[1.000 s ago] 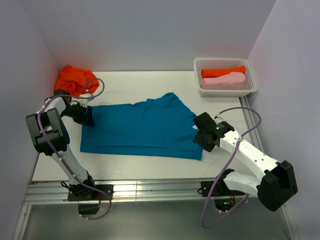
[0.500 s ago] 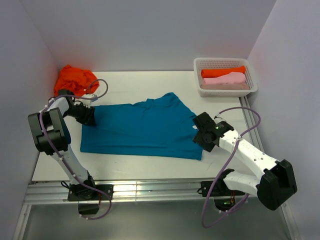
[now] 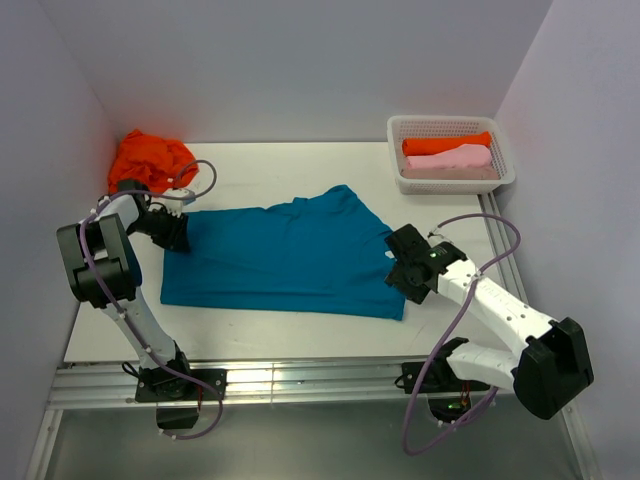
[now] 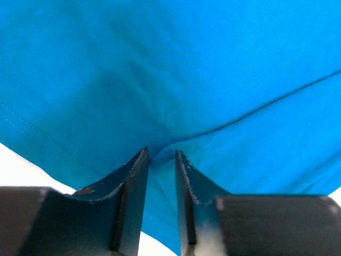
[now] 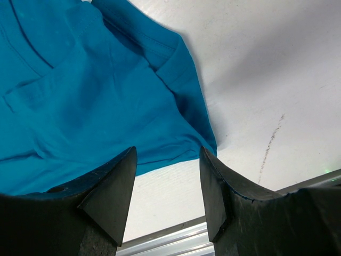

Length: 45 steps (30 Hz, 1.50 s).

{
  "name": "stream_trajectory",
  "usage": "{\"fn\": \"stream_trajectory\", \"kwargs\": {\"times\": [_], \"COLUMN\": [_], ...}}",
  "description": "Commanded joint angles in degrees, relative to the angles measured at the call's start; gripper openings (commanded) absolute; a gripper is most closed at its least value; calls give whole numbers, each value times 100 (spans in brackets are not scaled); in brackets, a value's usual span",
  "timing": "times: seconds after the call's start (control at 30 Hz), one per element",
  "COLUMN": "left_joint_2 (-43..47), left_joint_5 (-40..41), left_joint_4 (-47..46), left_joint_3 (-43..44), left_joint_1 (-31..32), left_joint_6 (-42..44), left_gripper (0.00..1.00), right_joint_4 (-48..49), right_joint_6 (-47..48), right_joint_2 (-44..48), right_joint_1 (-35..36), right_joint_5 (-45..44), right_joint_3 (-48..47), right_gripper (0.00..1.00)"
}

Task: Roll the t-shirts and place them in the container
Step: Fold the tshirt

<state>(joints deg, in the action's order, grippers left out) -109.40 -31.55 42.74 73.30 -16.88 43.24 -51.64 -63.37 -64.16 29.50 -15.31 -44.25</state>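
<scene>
The teal-blue t-shirt (image 3: 290, 255) lies spread flat in the middle of the table. My left gripper (image 3: 178, 235) is at its left edge, jaws nearly together, with a pinch of teal fabric (image 4: 176, 69) drawn up between them in the left wrist view (image 4: 161, 154). My right gripper (image 3: 398, 268) is open and empty, low over the shirt's right edge. In the right wrist view (image 5: 168, 154) the shirt's hem and corner (image 5: 96, 96) lie just beyond its fingertips, with bare table between them.
A crumpled orange-red t-shirt (image 3: 150, 158) lies at the back left corner, just behind my left gripper. A white mesh basket (image 3: 455, 184) at the back right holds a rolled orange-red shirt (image 3: 447, 143) and a rolled pale pink one (image 3: 450, 158). Walls close in on three sides.
My left gripper has shifted slightly to the right while staying on the shirt's left edge. The right arm and the shirt have hardly moved.
</scene>
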Motion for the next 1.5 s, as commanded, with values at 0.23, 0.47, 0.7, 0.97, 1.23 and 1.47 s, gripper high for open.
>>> {"fn": "stream_trajectory", "kwargs": {"times": [0.23,0.47,0.7,0.97,1.23,1.47], "left_joint_2": [121,551,736,824,851,657], "left_joint_5": [-27,88,149,281,448,545], "left_joint_4": [146,190,410,595,551,551], "left_joint_3": [-8,-114,-35,53,-140,-158], "left_joint_1": [19,1,-210,-438,-588,-614], "left_joint_6": [61,9,-9,9,44,26], "left_gripper": [12,0,0,0,0,0], "right_joint_4": [57,48,110,189,355,672], "right_joint_6": [44,53,115,229,334,554], "right_joint_2": [-79,-9,70,184,176,-166], "right_joint_1": [39,39,30,4,-23,-23], "right_joint_5": [-130,-183,-227,-279,-271,-262], "right_joint_3": [-58,-31,100,224,285,-21], "right_gripper": [57,57,57,58,58,58]}}
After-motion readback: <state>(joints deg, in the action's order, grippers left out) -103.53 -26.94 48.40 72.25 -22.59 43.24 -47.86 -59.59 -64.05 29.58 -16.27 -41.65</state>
